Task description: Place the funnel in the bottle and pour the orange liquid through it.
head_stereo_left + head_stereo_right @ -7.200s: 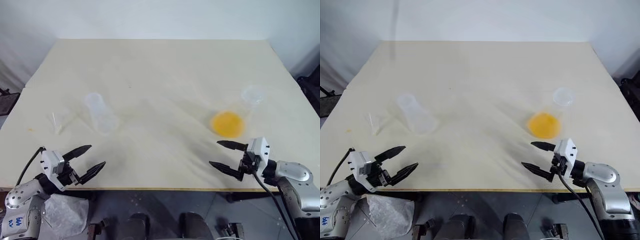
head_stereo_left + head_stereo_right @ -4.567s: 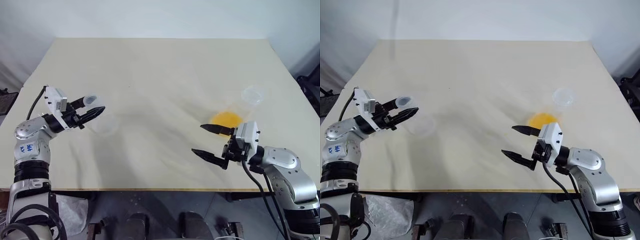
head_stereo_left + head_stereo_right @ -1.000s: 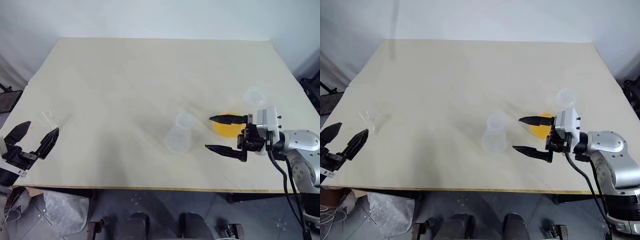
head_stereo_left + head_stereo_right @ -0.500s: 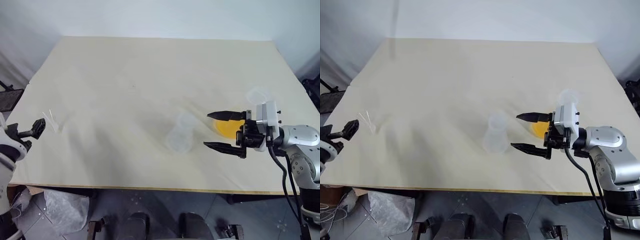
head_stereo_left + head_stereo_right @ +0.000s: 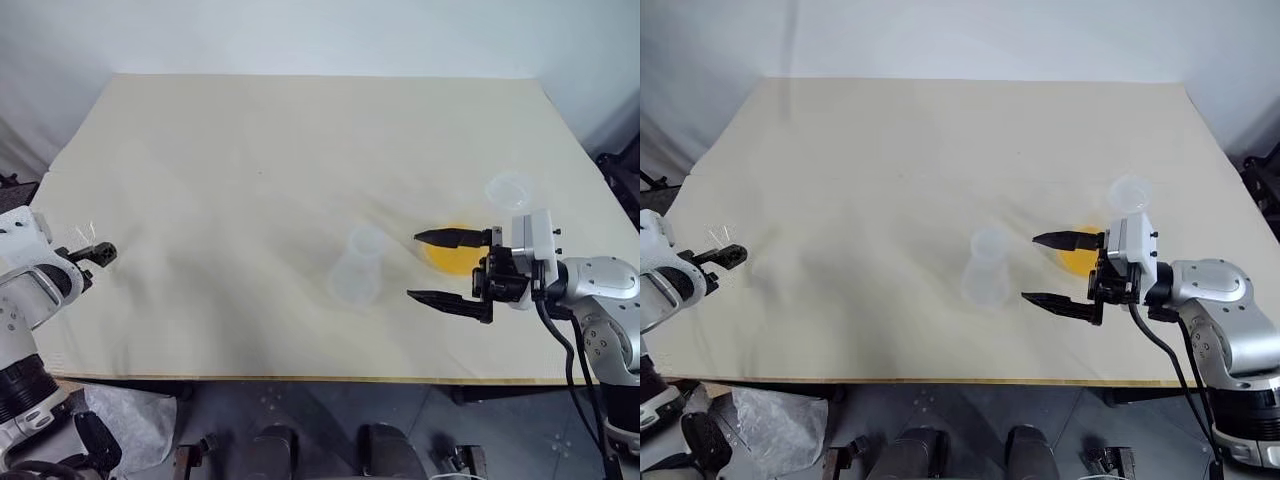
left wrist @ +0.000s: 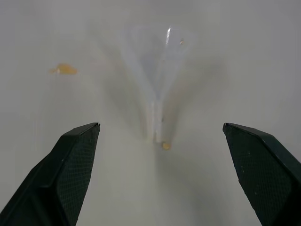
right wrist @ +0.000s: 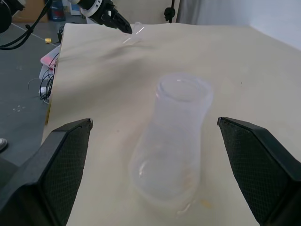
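Funnel (image 6: pixel 157 61), a small clear plastic cone with a thin short stem, lies on its side at the left edge of the cream tabletop (image 5: pixel 300 140), well apart from the frosted cone-shaped plastic bottle (image 5: pixel 358 267) that stands upright near the table's middle. Just right of that bottle sits the clear wide-based flask (image 5: pixel 455 250) holding a shallow pool of orange liquid (image 5: pixel 452 257).

The step in hand looks like picking up the funnel. The left gripper (image 6: pixel 160 179) has its black fingers spread wide with the stem lying centred between them, pointing back toward the wrist; closing on the stem just below the cone, rather than on the slippery flared cup, would likely give the surer hold. The right gripper (image 5: pixel 437 268) hangs wide and empty just right of the bottle, between it and the flask.

The left wrist view shows an orange drop at the stem's tip and an orange smear (image 6: pixel 63 69) beside the funnel, neither of which can be made out from the head. The right wrist view shows the bottle's round mouth open and the bottle apparently empty.
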Available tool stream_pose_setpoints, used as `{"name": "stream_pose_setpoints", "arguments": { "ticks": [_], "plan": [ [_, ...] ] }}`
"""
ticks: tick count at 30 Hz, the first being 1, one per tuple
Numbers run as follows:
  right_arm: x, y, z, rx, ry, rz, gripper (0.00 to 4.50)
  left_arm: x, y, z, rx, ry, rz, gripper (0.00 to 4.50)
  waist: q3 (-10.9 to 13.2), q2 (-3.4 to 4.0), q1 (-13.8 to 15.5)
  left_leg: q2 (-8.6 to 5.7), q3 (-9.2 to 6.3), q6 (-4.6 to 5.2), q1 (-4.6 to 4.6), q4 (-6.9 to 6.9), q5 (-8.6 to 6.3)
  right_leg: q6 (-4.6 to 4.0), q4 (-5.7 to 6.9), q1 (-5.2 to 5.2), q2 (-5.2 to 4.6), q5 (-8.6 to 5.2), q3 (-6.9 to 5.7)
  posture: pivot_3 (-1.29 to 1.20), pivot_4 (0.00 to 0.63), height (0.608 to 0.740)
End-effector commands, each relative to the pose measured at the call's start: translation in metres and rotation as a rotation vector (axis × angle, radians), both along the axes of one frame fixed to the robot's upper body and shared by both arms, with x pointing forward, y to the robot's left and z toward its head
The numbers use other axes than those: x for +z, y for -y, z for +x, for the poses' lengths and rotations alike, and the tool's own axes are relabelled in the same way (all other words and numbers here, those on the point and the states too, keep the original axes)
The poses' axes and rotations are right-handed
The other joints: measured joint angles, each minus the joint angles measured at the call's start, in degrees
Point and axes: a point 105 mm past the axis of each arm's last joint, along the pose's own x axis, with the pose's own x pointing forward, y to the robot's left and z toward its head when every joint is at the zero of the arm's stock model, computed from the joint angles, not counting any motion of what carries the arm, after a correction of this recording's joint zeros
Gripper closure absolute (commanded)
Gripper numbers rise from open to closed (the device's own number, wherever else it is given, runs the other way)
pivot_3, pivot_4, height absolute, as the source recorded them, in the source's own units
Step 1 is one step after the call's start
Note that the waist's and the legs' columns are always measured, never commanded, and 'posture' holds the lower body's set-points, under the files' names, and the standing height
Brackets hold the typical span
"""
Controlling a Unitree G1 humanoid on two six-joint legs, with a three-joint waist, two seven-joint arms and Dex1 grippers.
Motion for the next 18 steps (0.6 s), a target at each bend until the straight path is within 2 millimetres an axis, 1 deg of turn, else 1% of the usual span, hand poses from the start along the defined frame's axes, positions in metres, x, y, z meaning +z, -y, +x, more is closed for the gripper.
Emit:
{"name": "stream_pose_setpoints", "arguments": {
  "ticks": [1,3,6,13,18],
  "plan": [
    [0.01,-0.001,-0.006,0.01,0.05,0.004,0.0,0.011,-0.006,0.001,0.04,-0.008,0.006,0.04,0.0,0.0,0.0,-0.01,0.0,0.0,0.0,0.01,0.0,0.0,0.0,0.0,0.0,0.0,-0.02,0.0,0.15,0.74],
    [0.009,-0.002,-0.006,0.008,0.049,0.005,0.0,0.014,-0.007,0.006,0.039,-0.008,-0.002,0.04,0.0,0.0,0.0,-0.02,0.0,0.0,0.0,0.01,0.0,0.0,0.01,0.0,-0.01,0.0,-0.03,0.0,0.15,0.74],
    [0.008,-0.002,-0.005,0.004,0.047,0.003,0.0,0.012,-0.006,0.013,0.028,-0.018,-0.014,0.04,0.0,0.0,0.0,-0.03,0.01,0.0,0.0,0.01,0.0,0.01,0.04,-0.01,-0.01,0.0,-0.1,0.0,0.15,0.74],
    [0.008,-0.003,-0.006,-0.002,0.047,0.01,0.0,0.008,-0.015,0.029,0.048,-0.035,-0.025,0.04,0.0,-0.01,-0.2,-0.05,0.03,-0.02,-0.01,0.01,0.01,0.01,0.17,-0.11,-0.02,0.0,-0.13,0.0,0.15,0.74],
    [0.007,-0.003,-0.007,-0.009,0.046,0.012,0.0,0.007,-0.019,0.041,0.045,-0.04,-0.013,0.04,0.0,-0.03,-0.2,-0.14,0.07,-0.02,-0.05,0.03,0.01,0.01,0.54,-0.32,-0.1,0.0,-0.07,0.0,0.15,0.74]
  ]
}}
